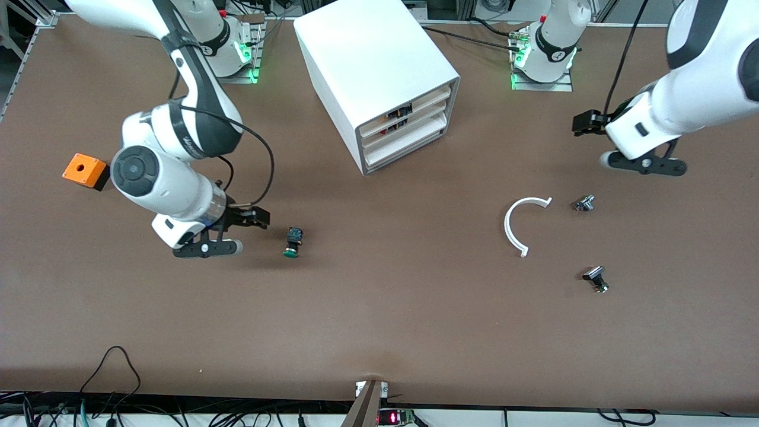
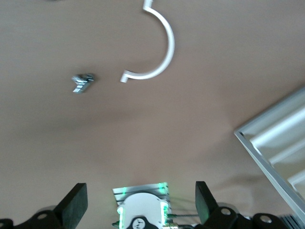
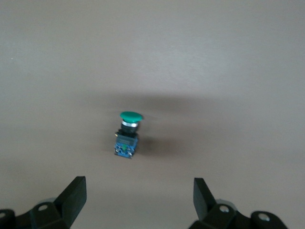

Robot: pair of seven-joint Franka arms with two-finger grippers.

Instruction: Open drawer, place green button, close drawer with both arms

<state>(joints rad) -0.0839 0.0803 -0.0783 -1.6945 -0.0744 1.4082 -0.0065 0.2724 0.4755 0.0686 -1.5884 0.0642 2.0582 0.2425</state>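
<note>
Both grippers (image 1: 207, 248) (image 1: 646, 165) spread (button (image 1: 293, 242) unlabelled).

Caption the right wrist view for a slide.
Open right gripper hovers over the brown table, with the green-capped button lying on its side ahead.

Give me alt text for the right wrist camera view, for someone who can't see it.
A small green-capped button lies on its side on the bare brown table, its blue rear piece pointing toward the camera. The right gripper hangs above it with its two black fingers spread wide, touching nothing.
</note>
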